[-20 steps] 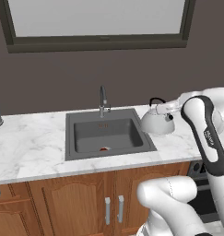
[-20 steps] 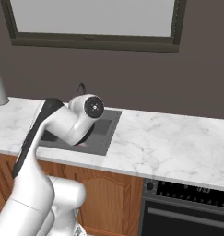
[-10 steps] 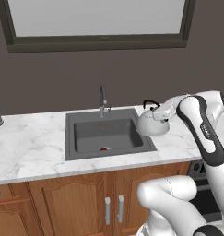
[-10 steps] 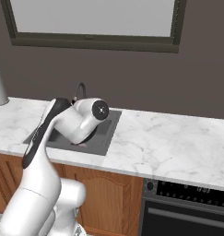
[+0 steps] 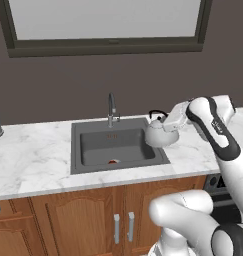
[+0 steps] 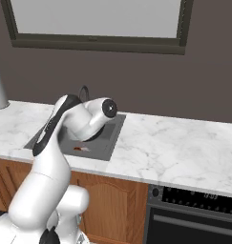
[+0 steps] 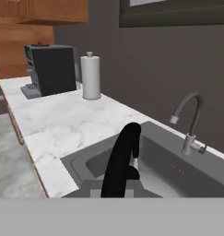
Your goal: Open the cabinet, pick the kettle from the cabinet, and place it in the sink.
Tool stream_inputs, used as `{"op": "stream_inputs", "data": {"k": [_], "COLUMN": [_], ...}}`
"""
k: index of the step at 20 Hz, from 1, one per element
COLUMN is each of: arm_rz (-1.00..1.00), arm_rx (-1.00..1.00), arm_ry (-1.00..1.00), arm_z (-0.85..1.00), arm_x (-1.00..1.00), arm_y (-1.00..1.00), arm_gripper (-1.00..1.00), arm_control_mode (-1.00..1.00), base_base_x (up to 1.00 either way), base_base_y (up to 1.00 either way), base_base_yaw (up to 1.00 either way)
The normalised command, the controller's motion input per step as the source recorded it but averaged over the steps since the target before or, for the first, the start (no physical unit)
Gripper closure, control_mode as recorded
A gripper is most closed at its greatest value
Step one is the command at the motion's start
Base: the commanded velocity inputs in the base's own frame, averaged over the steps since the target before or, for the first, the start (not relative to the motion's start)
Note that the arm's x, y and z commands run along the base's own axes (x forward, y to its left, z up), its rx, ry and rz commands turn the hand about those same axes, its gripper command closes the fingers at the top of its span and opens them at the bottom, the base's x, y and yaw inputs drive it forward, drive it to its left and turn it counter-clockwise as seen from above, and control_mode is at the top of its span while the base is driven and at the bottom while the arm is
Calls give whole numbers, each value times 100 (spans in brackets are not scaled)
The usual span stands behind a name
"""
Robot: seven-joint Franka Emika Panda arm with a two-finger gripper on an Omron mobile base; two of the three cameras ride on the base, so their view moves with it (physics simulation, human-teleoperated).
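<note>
Kettle (image 5: 156, 134) held in the air at the sink's right edge, carried by its handle.

Seen from the left base view, the silver-white kettle hangs at about 3 o'clock from the sink (image 5: 93, 162), over the basin's right rim and clear of the white marble table (image 5: 33, 160). The tool (image 5: 168, 123) is pressed together on the kettle's thin black arched handle (image 7: 121, 159), which rises dark and curved in the middle of the hand view. The faucet (image 5: 112, 110) stands upright at 12 o'clock behind the basin. In the hand view, a paper towel roll (image 7: 90, 76) and a boxy black coffee machine (image 7: 50, 69) sit on the table toward 10 o'clock, well apart from the sink.
</note>
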Motion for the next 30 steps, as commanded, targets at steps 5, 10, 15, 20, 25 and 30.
{"op": "stream_inputs", "data": {"k": [5, 10, 15, 20, 25, 30], "arm_rz": [2, 0, 0, 0, 0, 0], "arm_rx": [-15, -9, 0, 2, 0, 1], "arm_ry": [0, 0, 0, 2, 0, 0], "arm_z": [-9, -18, -24, -28, -30, -28], "arm_x": [26, 21, 22, 22, 21, 23], "arm_y": [20, 26, 16, 15, 20, 16], "arm_gripper": [100, 100, 100, 100, 100, 100], "arm_control_mode": [-100, -100, -100, -100, -100, -100], "base_base_x": [0, 0, 0, 0, 0, 0], "base_base_y": [0, 0, 0, 0, 0, 0], "base_base_yaw": [0, 0, 0, 0, 0, 0]}}
